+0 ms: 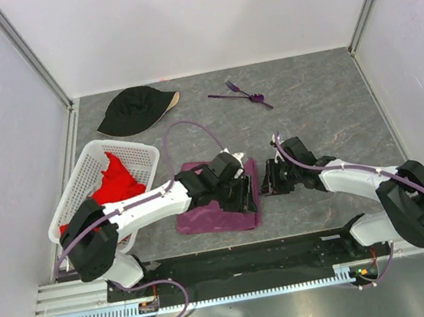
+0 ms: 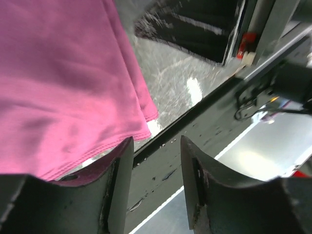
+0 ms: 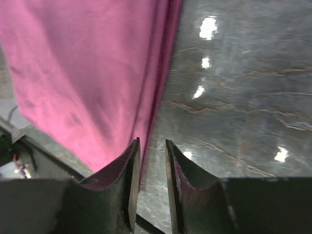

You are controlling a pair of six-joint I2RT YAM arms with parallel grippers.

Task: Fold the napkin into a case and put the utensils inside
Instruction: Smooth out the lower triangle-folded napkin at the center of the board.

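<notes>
top view: napkin (image 1: 205, 219) lies on the grey surface (image 1: 326, 105) near the bases, left end effector (image 1: 243, 196) over its right edge, right end effector (image 1: 267, 184) just beside it. utensils (image 1: 240, 94) sit far back, near the black cap (image 1: 133, 109). left wrist: fingers spread, hem beside one, nothing between. right wrist: fingers narrowly parted, the napkin's fold against one.

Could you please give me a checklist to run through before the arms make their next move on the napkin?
1. Left gripper open and empty: ok; it sits at the napkin edge.
2. Right gripper open: ok, though the gap is narrow.
3. Cloth inside the right gripper's gap: cannot tell.
4. Napkin folded into a case: cannot tell; the arms cover its middle.
5. Utensils out of the arms' way: ok; they lie together, far from both.
6. Basket and cap apart from the napkin: ok.
</notes>
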